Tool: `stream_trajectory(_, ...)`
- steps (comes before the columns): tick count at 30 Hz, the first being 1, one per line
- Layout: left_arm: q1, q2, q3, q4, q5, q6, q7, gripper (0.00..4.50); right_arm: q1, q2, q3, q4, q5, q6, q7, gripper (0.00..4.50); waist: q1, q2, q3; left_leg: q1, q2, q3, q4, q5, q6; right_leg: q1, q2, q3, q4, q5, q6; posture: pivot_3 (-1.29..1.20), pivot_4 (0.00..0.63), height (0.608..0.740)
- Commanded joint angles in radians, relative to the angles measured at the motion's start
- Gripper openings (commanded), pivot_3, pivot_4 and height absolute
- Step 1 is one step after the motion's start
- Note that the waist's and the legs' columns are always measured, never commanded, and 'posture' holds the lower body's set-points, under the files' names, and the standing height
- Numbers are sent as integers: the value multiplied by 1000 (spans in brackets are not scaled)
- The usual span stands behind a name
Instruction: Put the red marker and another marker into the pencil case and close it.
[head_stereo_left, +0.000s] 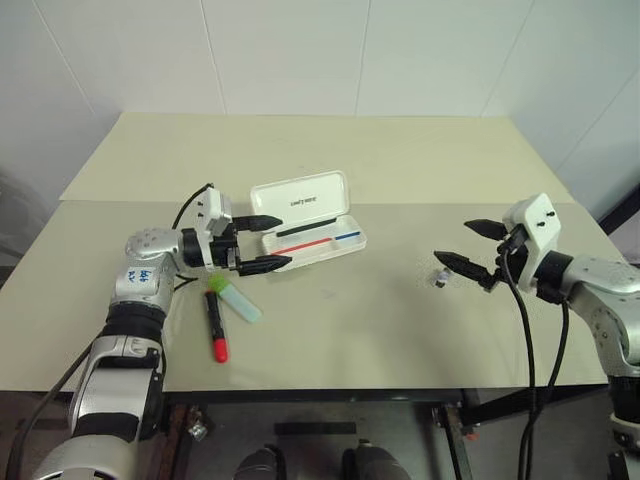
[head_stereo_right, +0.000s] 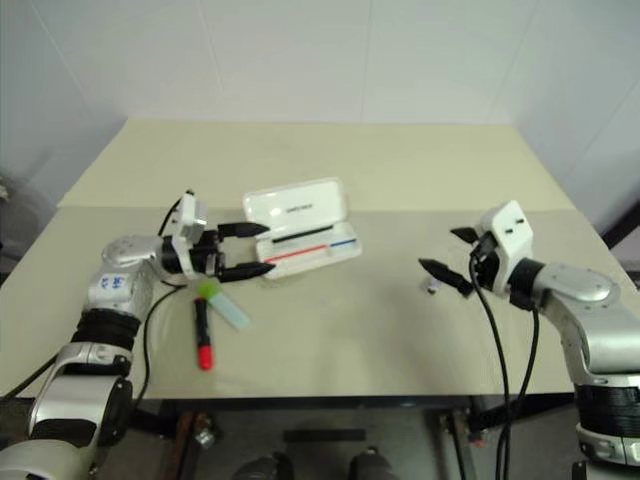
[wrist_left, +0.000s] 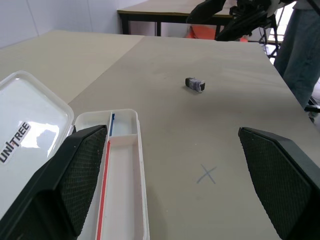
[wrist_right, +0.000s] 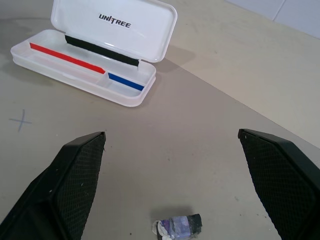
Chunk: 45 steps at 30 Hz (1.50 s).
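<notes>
The beige table (head_stereo_left: 400, 330) carries the flat white hinged plastic pencil case (head_stereo_left: 308, 217), lid up, left of frame centre. Lower left lie the black-barrelled red marker (head_stereo_left: 216, 327) and the green-capped mint highlighter (head_stereo_left: 232, 297), touching nothing else. The left gripper (head_stereo_left: 268, 243) hovers at the case, fingers apart and empty; the right gripper (head_stereo_left: 470, 246), centre right, likewise. Best drop the left gripper towards the marker's barrel, straddling it crosswise.
</notes>
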Motion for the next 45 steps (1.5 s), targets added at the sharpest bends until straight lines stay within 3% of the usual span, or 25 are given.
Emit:
stream_trajectory(1,-46,21,-3,15,14,-2,-27,4481,11,26,-45,-57,24,-28,-31,4500,0,0,0,0,0,0,0,0,0,0,0,0,0,0,0,0,150,740)
stream_trajectory(14,-126,-14,-35,134,88,-5,-1,4481,54,105,-34,-127,33,-36,-96,4500,1,0,0,0,0,0,1,0,0,0,0,0,0,0,0,0,150,740)
stream_trajectory(28,-278,-99,-96,498,250,-118,51,4481,248,166,-108,-276,45,-37,-209,4500,3,0,0,-2,-1,-1,2,0,1,-1,0,-2,0,0,0,0,150,740)
stream_trajectory(35,-309,-116,-120,555,313,-122,13,4481,312,175,-144,-335,60,-23,-251,4500,2,0,0,-2,0,-1,2,0,1,-1,1,-7,1,0,0,0,150,740)
stream_trajectory(45,-326,-125,-188,603,440,-117,133,4481,351,178,-155,-378,76,-16,-284,4500,2,0,0,-1,0,-1,2,-2,4,0,0,-7,2,0,0,0,150,740)
